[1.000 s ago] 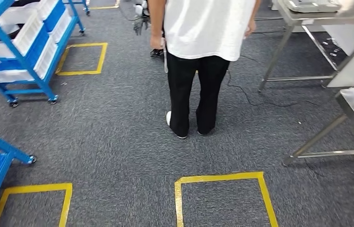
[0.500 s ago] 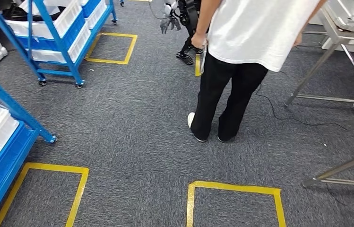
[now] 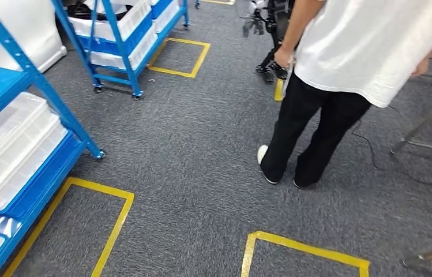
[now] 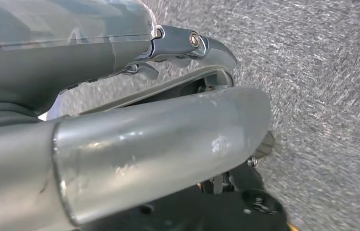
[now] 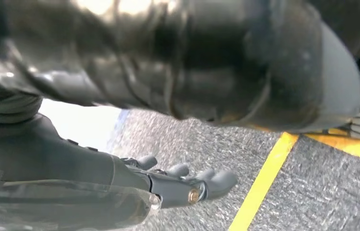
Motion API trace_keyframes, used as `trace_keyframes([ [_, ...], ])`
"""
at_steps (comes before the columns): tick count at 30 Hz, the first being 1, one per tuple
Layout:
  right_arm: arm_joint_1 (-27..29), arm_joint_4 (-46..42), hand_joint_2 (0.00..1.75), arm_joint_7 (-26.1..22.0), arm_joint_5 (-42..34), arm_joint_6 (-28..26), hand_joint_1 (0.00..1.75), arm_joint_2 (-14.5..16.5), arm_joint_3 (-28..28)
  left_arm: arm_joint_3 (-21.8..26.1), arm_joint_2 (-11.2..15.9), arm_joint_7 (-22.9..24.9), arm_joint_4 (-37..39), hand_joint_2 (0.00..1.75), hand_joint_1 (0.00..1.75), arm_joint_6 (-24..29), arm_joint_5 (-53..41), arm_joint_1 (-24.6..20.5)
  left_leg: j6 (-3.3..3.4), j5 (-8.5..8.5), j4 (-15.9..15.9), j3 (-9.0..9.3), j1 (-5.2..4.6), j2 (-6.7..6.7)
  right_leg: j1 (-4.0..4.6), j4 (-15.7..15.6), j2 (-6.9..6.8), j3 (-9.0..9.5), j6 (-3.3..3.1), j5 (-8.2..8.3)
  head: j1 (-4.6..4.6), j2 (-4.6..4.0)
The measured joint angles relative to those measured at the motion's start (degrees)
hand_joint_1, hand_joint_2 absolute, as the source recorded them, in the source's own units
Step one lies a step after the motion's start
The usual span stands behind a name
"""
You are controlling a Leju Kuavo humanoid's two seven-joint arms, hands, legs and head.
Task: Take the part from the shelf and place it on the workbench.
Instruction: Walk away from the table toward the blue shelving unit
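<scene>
Grey carpet [image 3: 202, 150] carries yellow tape squares [image 3: 75, 225]. Near left: blue shelf [image 3: 23, 144] holding white trays [image 3: 11, 144]; the part cannot be made out. Far left: a second rack [image 3: 121, 40]. Right: a person [image 3: 329, 86] stands. Left hand [image 4: 187, 45] and right hand [image 5: 187, 185] hang empty, fingers extended.

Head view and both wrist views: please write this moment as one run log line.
phase: walking, part not picked | left hand: empty | right hand: empty, fingers apart | blue shelf: near left | person: standing ahead
</scene>
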Motion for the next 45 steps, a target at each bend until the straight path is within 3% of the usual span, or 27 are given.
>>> trace_keyframes([
  [2,0.0,0.0,0.0,0.0,0.0,0.0,0.0,0.1,0.0,0.0,0.1,0.2,0.0,0.0,0.0,0.0,-0.2,0.0,-0.7,-1.12,4.6,-2.41,0.57,0.64,-0.06,0.1,-1.71,0.06,0.15,-0.28,-0.01,0.0],
  [3,0.0,0.0,0.0,0.0,0.0,0.0,0.0,0.1,0.0,0.0,0.2,0.2,0.0,0.0,0.0,0.0,-0.2,0.1,-1.03,0.07,3.5,-1.85,0.84,0.93,-0.18,0.2,-2.46,0.16,0.34,-0.46,-0.01,0.0],
  [6,-0.1,0.0,0.0,0.0,0.0,0.0,0.0,0.2,0.0,-0.1,0.3,0.3,0.0,0.0,0.0,0.1,-0.2,0.2,-1.54,5.43,-8.0,4.11,1.24,3.73,-0.47,0.9,-4.27,0.5,1.25,-1.3,-0.01,0.0],
  [8,-0.1,0.0,0.0,-0.1,0.0,0.0,0.0,0.2,0.0,-0.1,0.3,0.3,0.0,0.0,0.0,0.1,-0.3,0.1,-1.43,6.14,-11.4,5.83,1.16,5.39,-0.42,1.2,-4.75,0.53,1.62,-1.63,-0.01,0.0],
  [11,-0.1,0.0,0.0,-0.1,0.0,0.0,0.0,0.2,0.0,-0.1,0.3,0.3,0.0,0.0,0.0,0.1,-0.3,0.1,-1.31,6.1,-11.2,5.94,1.03,5.4,-0.36,1.3,-4.79,0.5,1.71,-1.71,-0.01,0.01],
  [13,-0.2,0.0,0.0,-0.1,0.1,0.0,0.0,0.3,0.0,-0.1,0.3,0.3,0.0,0.0,0.0,0.2,-0.3,0.1,-0.79,6.27,-11.2,5.97,0.84,4.65,-0.32,1.4,-5.13,0.65,2.04,-1.86,0.0,0.01],
  [14,-0.3,0.1,0.0,-0.1,0.2,0.2,0.0,0.4,0.0,-0.1,0.4,0.4,0.0,0.0,0.0,0.4,-0.3,0.1,-0.06,6.51,-11.4,6.0,0.83,3.75,-0.48,2.5,-4.26,0.43,2.54,-2.81,0.02,0.01],
  [15,-0.5,0.1,0.0,-0.2,0.3,0.4,0.0,0.6,0.0,-0.1,0.6,0.5,-0.1,0.0,0.0,0.5,-0.3,0.1,0.68,6.73,-11.6,5.95,0.84,2.76,-0.66,4.6,-3.11,-0.32,3.02,-4.37,0.03,0.0],
  [17,-0.6,0.1,0.0,-0.2,0.5,0.8,0.0,0.9,0.0,-0.2,0.9,0.6,-0.2,0.0,0.0,0.8,-0.4,0.1,1.77,7.09,-12.0,5.87,0.83,0.96,-1.0,12.3,-0.29,-3.71,3.75,-8.81,0.03,0.01],
  [18,-0.6,0.1,0.0,-0.1,0.6,0.9,0.0,0.9,0.0,-0.2,1.0,0.6,-0.2,0.0,0.0,0.8,-0.5,0.1,1.84,7.11,-12.0,5.77,0.75,0.28,-0.99,15.9,0.12,-5.57,3.73,-10.13,0.03,0.01],
  [19,-0.6,0.1,0.0,-0.1,0.6,0.9,0.0,0.9,0.0,-0.2,1.0,0.6,-0.2,0.0,0.0,0.8,-0.7,0.1,1.87,7.13,-11.9,5.74,0.66,-0.46,-0.97,18.1,0.28,-6.76,3.66,-10.38,0.03,0.01],
  [20,-0.6,0.1,0.0,-0.1,0.6,1.0,0.0,0.9,0.0,-0.2,1.1,0.7,-0.2,0.0,0.0,0.7,-0.8,0.1,1.88,7.13,-11.9,5.77,0.62,-1.27,-0.96,18.0,0.4,-6.9,3.52,-9.35,0.03,0.01],
  [21,-0.6,0.1,0.0,-0.1,0.6,1.0,0.0,0.9,0.0,-0.2,1.2,0.7,-0.2,0.0,0.0,0.7,-1.0,0.2,1.84,7.11,-11.8,5.85,0.6,-2.14,-0.97,15.6,0.71,-5.99,3.33,-7.29,0.03,0.0],
  [23,-0.5,0.1,0.0,-0.1,0.7,1.0,0.0,0.9,-0.1,-0.3,1.3,0.8,-0.2,0.0,0.0,0.7,-1.1,0.1,1.62,7.02,-11.5,5.81,0.59,-3.7,-1.06,7.7,3.3,-2.75,2.94,-2.91,0.03,0.0],
  [24,-0.5,0.1,0.0,-0.2,0.7,1.0,0.0,1.0,-0.1,-0.3,1.4,0.8,-0.2,0.0,0.0,0.7,-1.1,0.1,1.38,7.02,-11.4,5.63,0.58,-4.4,-1.11,4.7,4.61,-1.61,2.81,-1.72,0.03,0.0],
  [26,-0.6,0.1,0.0,-0.2,0.7,1.0,0.0,1.0,-0.2,-0.3,1.5,0.9,-0.2,0.0,0.0,0.7,-1.1,0.1,0.68,7.16,-11.2,5.17,0.66,-5.63,-1.0,2.8,5.74,-0.98,2.65,-1.44,0.02,0.0],
  [28,-0.7,0.1,0.0,-0.2,0.7,1.0,0.0,1.2,-0.2,-0.3,1.8,0.9,-0.2,0.0,0.0,0.6,-1.1,0.3,-0.06,7.2,-11.2,4.82,0.84,-6.43,-0.99,2.5,4.25,-0.81,2.17,-1.21,0.02,0.01],
  [30,-0.7,0.1,0.0,-0.2,0.7,1.0,0.0,1.4,-0.2,-0.3,2.0,1.0,-0.2,0.0,0.0,0.6,-1.1,0.3,-0.53,5.39,-8.6,3.49,0.71,-4.11,-1.14,1.9,2.51,-0.56,1.26,-0.94,-0.04,0.01],
  [32,-0.5,0.2,0.0,-0.2,0.7,1.0,0.0,1.6,-0.2,-0.3,2.1,1.0,-0.2,0.0,0.0,0.6,-1.1,0.2,-0.86,1.55,-1.6,0.24,0.68,-0.61,-0.94,1.7,0.65,-0.54,0.62,-0.9,-0.09,0.01],
  [34,-0.4,0.2,0.0,-0.2,0.7,1.0,0.0,1.7,-0.3,-0.3,2.1,1.0,-0.2,0.0,0.0,0.6,-1.2,0.1,-1.15,-0.81,4.6,-2.6,0.79,0.62,-0.67,1.7,-1.24,-0.63,0.53,-0.98,-0.08,0.01],
  [35,-0.5,0.2,0.0,-0.2,0.7,1.0,0.0,1.7,-0.3,-0.3,2.1,1.0,-0.2,0.0,0.0,0.6,-1.2,0.2,-1.19,-0.44,4.9,-2.57,0.81,0.85,-0.6,1.8,-2.12,-0.63,0.53,-1.02,-0.08,0.01],
  [36,-0.5,0.2,0.0,-0.2,0.7,1.0,0.0,1.7,-0.3,-0.3,2.2,1.0,-0.2,0.0,0.0,0.6,-1.2,0.3,-1.15,0.96,2.8,-1.24,0.79,1.13,-0.54,1.8,-2.89,-0.58,0.59,-1.07,-0.09,0.01],
  [38,-0.6,0.2,0.0,-0.2,0.7,1.0,0.0,1.8,-0.3,-0.3,2.3,1.0,-0.3,0.0,0.0,0.6,-1.2,0.3,-0.66,4.43,-5.7,3.6,0.57,2.86,-0.42,1.8,-4.21,-0.32,0.84,-1.24,-0.09,0.01],
  [40,-0.6,0.2,0.0,-0.2,0.7,1.0,0.0,1.8,-0.4,-0.3,2.4,1.0,-0.3,0.0,0.0,0.6,-1.2,0.3,0.03,5.93,-11.2,6.64,0.2,4.56,-0.24,1.9,-5.18,-0.03,1.35,-1.46,-0.08,0.0],
  [41,-0.7,0.2,0.0,-0.2,0.7,1.0,0.0,1.9,-0.4,-0.4,2.5,1.0,-0.3,0.0,0.0,0.6,-1.2,0.2,0.35,5.86,-11.9,6.86,0.02,4.78,-0.22,1.8,-5.63,0.12,1.66,-1.52,-0.07,0.0],
  [43,-0.9,0.2,0.0,-0.3,0.7,1.0,0.0,2.0,-0.4,-0.4,2.6,1.0,-0.3,0.0,0.0,0.6,-1.2,0.4,0.93,6.22,-12.2,6.9,0.09,3.67,-0.32,1.8,-6.09,0.48,2.36,-1.67,-0.08,0.0],
  [45,-1.0,0.2,0.0,-0.3,0.7,0.9,0.0,2.0,-0.4,-0.4,2.6,1.0,-0.3,0.0,0.0,0.6,-1.2,0.4,1.61,6.78,-12.9,7.2,0.45,2.65,-0.5,3.5,-3.66,-0.05,3.04,-3.16,-0.07,0.0],
])
